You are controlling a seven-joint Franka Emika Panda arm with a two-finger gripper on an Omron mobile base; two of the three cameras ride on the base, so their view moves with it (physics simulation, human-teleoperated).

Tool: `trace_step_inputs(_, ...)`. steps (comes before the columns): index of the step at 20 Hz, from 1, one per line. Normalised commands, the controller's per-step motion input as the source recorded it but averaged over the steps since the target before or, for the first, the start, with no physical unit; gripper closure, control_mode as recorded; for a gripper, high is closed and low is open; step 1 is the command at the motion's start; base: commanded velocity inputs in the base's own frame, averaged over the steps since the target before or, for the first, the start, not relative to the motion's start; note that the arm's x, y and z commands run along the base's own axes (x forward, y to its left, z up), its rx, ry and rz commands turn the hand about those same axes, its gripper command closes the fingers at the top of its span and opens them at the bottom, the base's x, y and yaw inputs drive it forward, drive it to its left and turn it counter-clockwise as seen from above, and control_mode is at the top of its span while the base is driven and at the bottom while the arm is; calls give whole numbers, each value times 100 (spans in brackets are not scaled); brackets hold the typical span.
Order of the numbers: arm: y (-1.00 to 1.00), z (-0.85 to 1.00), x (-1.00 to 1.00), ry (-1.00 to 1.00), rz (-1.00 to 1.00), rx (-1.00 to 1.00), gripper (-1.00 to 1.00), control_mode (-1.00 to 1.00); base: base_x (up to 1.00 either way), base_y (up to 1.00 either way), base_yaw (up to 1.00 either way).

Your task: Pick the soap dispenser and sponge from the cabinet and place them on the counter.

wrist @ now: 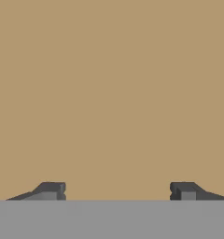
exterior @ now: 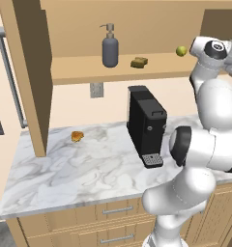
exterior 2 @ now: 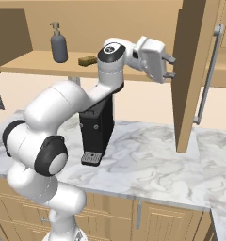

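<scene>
Your arm (exterior 2: 63, 113) rises from the base, folds at the elbow, then reaches up and forward with the wrist held high. Your gripper (exterior 2: 171, 67) points sideways off the wrist, roughly level. In the hand view its two dark fingertips (wrist: 51, 190) stand wide apart with nothing between them.

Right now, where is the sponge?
The sponge lies on the open cabinet's shelf, just right of the soap dispenser in the left base view.

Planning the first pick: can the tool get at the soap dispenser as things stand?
Probably yes: the cabinet stands open and the soap dispenser has bare shelf in front, but the open tool faces the right door and must swing left.
</scene>
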Motion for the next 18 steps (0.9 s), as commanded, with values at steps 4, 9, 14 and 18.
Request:
trace_step_inputs(4, 66, -2, -11, -23, 7, 2, -100, -100, 0, 0, 0)
trace_step_inputs(9, 99, -9, -16, -25, 7, 0, -100, -100, 0, 0, 0)
trace_step_inputs(14, 92, -19, -16, -19, 12, 1, -100, -100, 0, 0, 0)
trace_step_inputs(18, 57, -14, -15, -13, 20, 10, -100, -100, 0, 0, 0)
